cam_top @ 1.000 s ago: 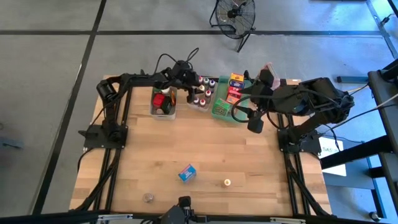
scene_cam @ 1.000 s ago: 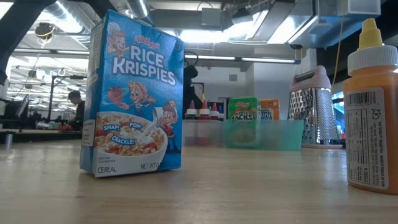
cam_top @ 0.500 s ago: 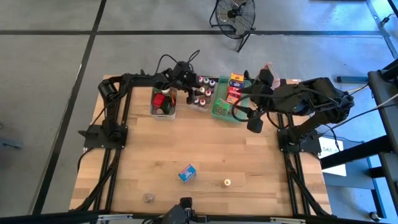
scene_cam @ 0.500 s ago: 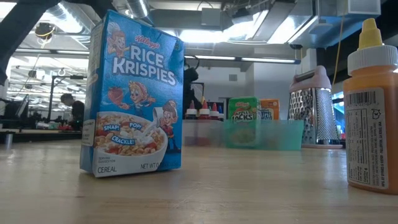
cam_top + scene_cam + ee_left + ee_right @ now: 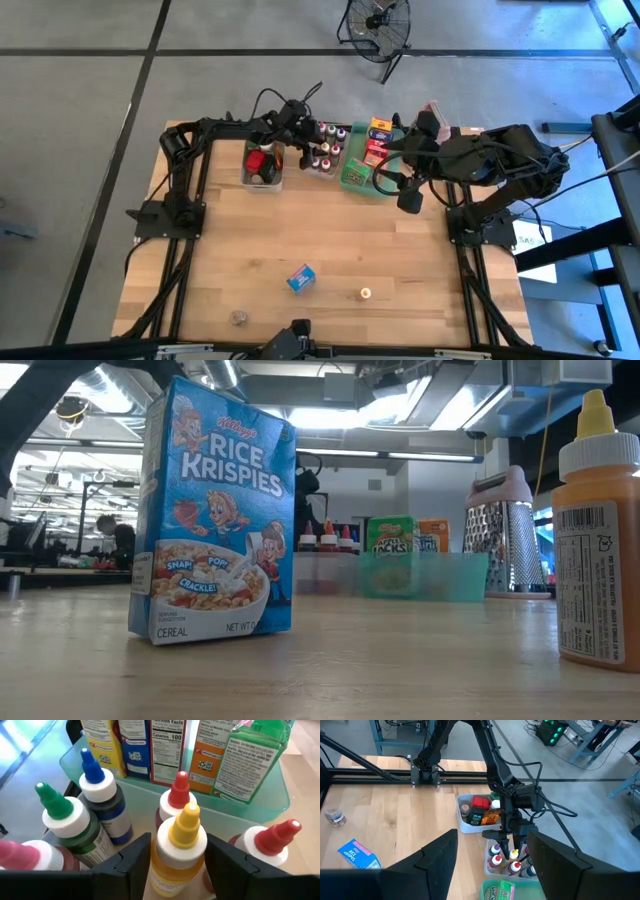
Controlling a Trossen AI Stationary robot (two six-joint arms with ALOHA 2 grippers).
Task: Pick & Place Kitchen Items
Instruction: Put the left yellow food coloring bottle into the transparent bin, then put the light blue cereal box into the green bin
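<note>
My left gripper (image 5: 306,141) reaches into the clear bin of small bottles (image 5: 325,152) at the table's far side. Its two fingers stand on either side of a yellow-capped bottle (image 5: 182,840), which stands upright on its base among red-, green- and blue-capped ones. The gap between the fingers is about as wide as the bottle, so the gripper is part open. The right wrist view shows the same gripper (image 5: 513,845) above that yellow cap (image 5: 514,854). My right gripper (image 5: 410,200) hangs open and empty, high above the table near the green tray (image 5: 352,180). A blue Rice Krispies box (image 5: 301,277) stands on the near part of the table. My left gripper comes slanting down from the table's left, with its fingers (image 5: 135,862) close beside the two sides of the yellow-capped bottle's body (image 5: 172,880). Whether they touch it I cannot tell. The bottle stands upright in the bin.
A second clear bin (image 5: 263,166) with red things stands left of the bottle bin. Food boxes (image 5: 165,750) fill the green tray, and a box grater (image 5: 505,530) stands behind it. An orange bottle (image 5: 600,530) and a small jar (image 5: 238,317) stand near the front edge.
</note>
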